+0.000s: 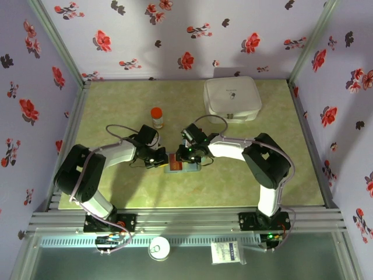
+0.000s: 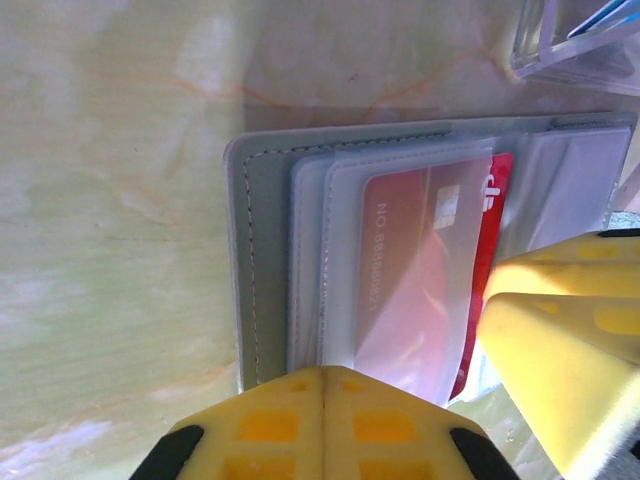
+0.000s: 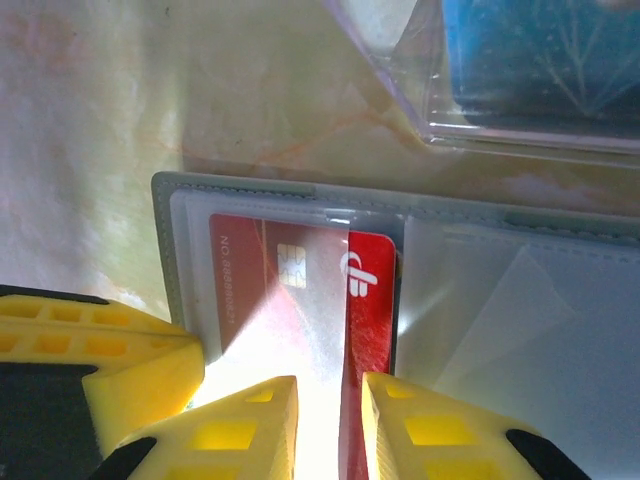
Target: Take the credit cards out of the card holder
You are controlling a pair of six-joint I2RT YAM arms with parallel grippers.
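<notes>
- Claws meet mid-frame in top view: left claw [image 1: 160, 158] and right claw [image 1: 189, 154] both over the open holder [image 1: 182, 167].
- Left wrist: left claw [image 2: 322, 425] together, empty, tip at the holder's lower edge. Red card [image 2: 425, 270] sits sleeved just up-right of it, long axis up-down. Blue cards [image 2: 600, 15] in clear box [image 2: 570, 65], upper right.
- Right wrist: right claw [image 3: 330, 425] narrowly apart, bottom centre. The red card's bare strip runs down into the gap; can't tell if clamped. Right claw looks best placed to pull.
</notes>
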